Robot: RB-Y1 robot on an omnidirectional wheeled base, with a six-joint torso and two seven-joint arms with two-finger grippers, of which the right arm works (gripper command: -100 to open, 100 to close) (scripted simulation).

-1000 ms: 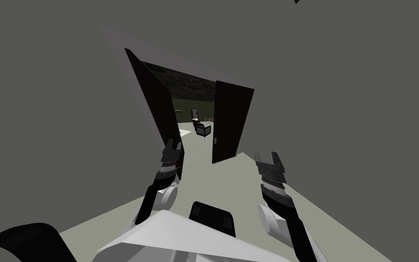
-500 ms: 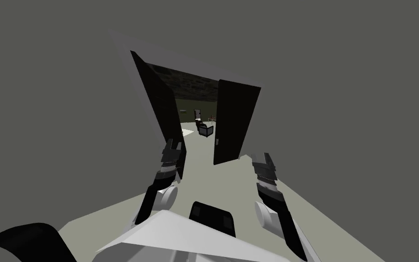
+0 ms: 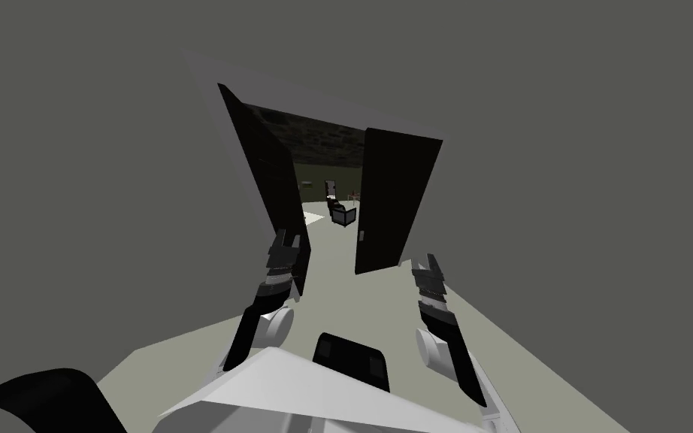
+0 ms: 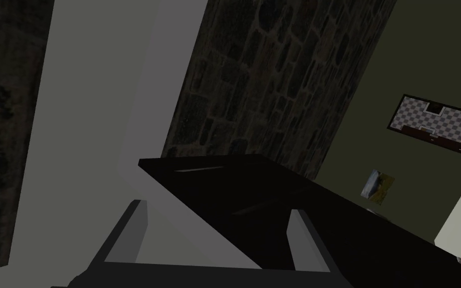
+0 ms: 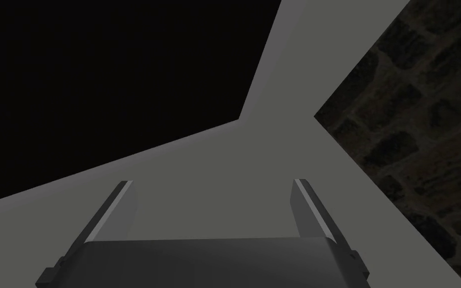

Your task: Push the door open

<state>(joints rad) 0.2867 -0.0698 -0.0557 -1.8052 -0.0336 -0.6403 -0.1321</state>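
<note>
Jaws apart on both arms, empty. Left of centre the left door leaf (image 3: 262, 173) is swung inward, edge beside the left jaws; right leaf (image 3: 394, 203) half-open just above the right jaws; floor (image 3: 330, 252) open between leaves.

far furniture (image 3: 343, 216) tiny, left door (image 3: 266, 173) foot hidden

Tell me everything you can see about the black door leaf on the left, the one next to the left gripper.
The left door leaf is a plain, flat black panel with no visible grain. It stands upright and appears swung open away from the robot, with its near edge at the light grey frame. The left gripper is low down against its face, jaws open. In the wrist view the panel runs behind one finger. Actual contact cannot be confirmed.
</note>
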